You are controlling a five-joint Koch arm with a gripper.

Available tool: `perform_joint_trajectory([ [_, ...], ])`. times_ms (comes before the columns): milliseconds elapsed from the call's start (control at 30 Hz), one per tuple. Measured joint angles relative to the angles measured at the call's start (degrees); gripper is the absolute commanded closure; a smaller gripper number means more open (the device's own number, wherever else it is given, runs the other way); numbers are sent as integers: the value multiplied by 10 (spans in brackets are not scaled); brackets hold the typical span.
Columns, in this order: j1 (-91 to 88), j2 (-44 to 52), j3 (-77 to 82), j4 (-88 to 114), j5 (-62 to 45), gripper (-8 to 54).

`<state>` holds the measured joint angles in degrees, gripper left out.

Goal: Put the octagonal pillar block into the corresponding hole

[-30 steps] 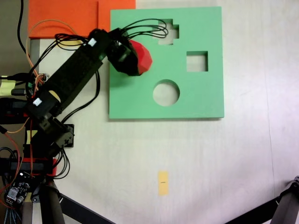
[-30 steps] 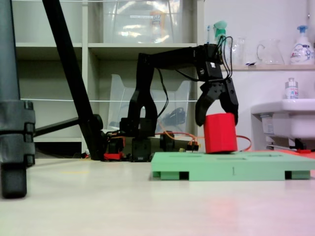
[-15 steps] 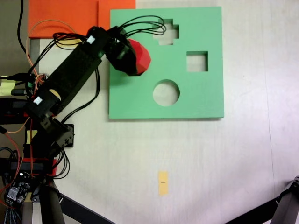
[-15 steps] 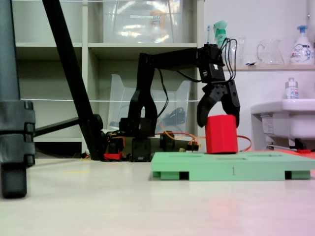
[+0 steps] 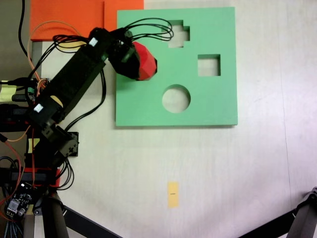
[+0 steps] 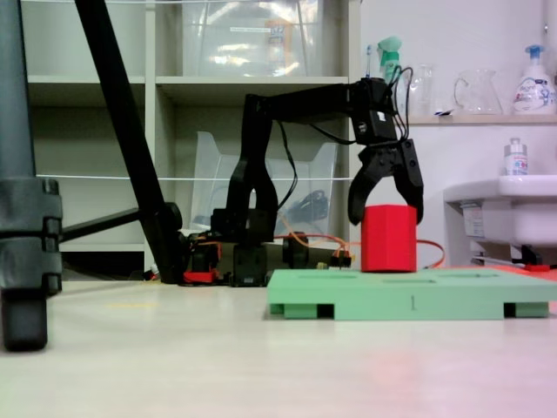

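The red octagonal pillar block [image 6: 388, 248] stands upright on the green foam board [image 6: 418, 296], its base touching the board's top. My gripper [image 6: 386, 216] hangs over it from above, with the two black fingers clasping the block's upper sides. From above, the block [image 5: 146, 62] sits in the board's upper left area, half covered by the gripper [image 5: 137, 60]. The corresponding hole is hidden under the block and gripper. The board [image 5: 148, 106] lies flat on the table.
Cross-shaped [image 5: 179, 33], square [image 5: 208, 65] and round [image 5: 176, 98] cutouts lie right of the block. An orange sheet [image 5: 69, 17] lies beyond the board's left corner. Wires and the arm base [image 5: 47, 144] fill the left side. A yellow tag [image 5: 172, 193] lies on the table.
The block was tilted one second ago and now stands upright. The gripper and block have shifted slightly left on the board in the top-down view.
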<state>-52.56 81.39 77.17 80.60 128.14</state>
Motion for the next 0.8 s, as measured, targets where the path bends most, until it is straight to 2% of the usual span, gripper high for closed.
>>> perform_joint_trajectory([
  [200,6,-1,5,-1,76,315],
  [600,26,-65,4,-12,80,312],
  [700,28,-76,2,-20,81,239],
  [800,29,-79,1,-24,81,76],
])
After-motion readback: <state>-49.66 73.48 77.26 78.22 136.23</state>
